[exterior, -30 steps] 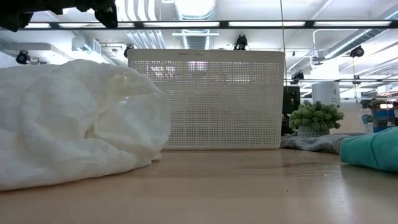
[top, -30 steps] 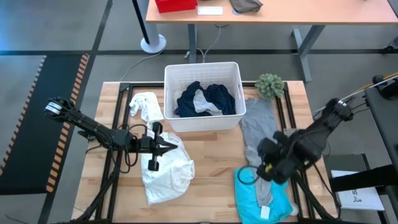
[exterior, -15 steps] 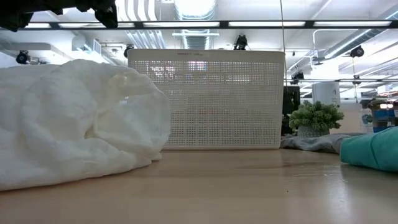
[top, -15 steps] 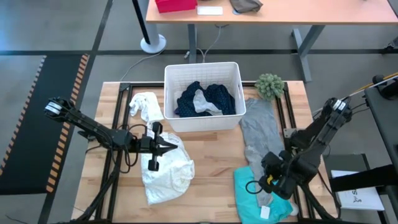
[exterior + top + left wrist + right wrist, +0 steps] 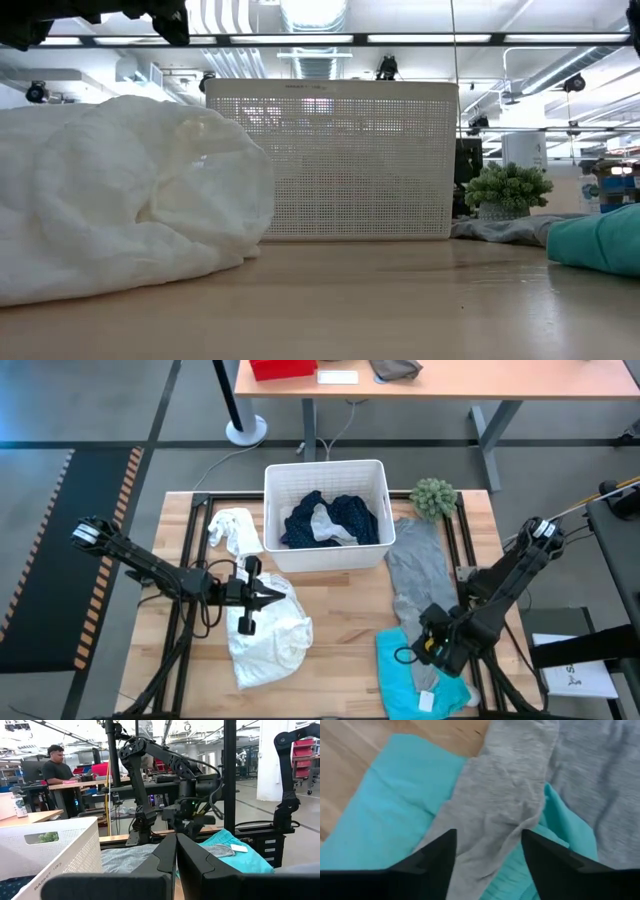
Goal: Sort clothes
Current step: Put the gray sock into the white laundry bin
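Note:
My left gripper hangs shut and level high above the white shirt, a heap on the table's near left. A small white cloth lies left of the white basket, which holds navy dotted clothes and a pale piece. The grey tee stretches from the basket's right side toward the near edge. Its near end lies on the turquoise piece. My right gripper points down over that near end, open, its fingers on either side of the grey strip.
A small green potted plant sits at the far right beside the basket. Black frame rails run along the table's left and right sides. Bare wood lies between the white shirt and the grey tee. A person works at a desk beyond the table.
My right gripper has come down and moved toward the table's near edge along the grey tee. It has rolled about its own line and now stands over the tee's near end on the turquoise piece. The clothes lie as before.

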You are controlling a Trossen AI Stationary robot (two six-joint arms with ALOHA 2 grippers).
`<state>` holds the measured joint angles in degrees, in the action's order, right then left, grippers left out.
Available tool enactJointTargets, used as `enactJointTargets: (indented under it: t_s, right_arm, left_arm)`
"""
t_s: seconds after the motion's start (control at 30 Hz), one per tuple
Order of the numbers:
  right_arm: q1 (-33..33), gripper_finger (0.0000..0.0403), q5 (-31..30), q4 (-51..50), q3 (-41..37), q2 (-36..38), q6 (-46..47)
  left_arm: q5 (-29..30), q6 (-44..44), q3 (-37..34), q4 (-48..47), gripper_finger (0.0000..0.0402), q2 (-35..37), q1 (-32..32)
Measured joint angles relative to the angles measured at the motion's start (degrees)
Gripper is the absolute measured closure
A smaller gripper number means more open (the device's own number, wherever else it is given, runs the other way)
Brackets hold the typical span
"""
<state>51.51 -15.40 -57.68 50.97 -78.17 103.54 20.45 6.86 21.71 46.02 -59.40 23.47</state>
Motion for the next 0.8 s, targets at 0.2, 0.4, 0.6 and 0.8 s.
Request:
enactJointTargets:
  t_s: [0.2,0.4,0.6,0.8]
  right_arm:
    - [0.00,0.0144,0.93,0.18,-3.25,0.00,2.93]
    - [-0.02,0.0143,0.90,2.51,-4.55,-0.02,2.94]
    - [-0.02,0.0236,0.76,6.17,-4.64,-0.02,-0.64]
    - [-0.02,0.0384,-0.10,6.22,-4.71,-0.02,-3.30]
  left_arm:
    - [0.00,-0.37,0.00,-0.01,0.0402,0.00,-0.01]
    - [0.00,-0.37,0.00,-0.06,0.0402,0.00,0.01]
    - [0.00,-0.37,-0.01,-0.26,0.0402,0.00,0.01]
    - [0.00,-0.35,-0.01,-0.35,0.0402,0.00,0.01]
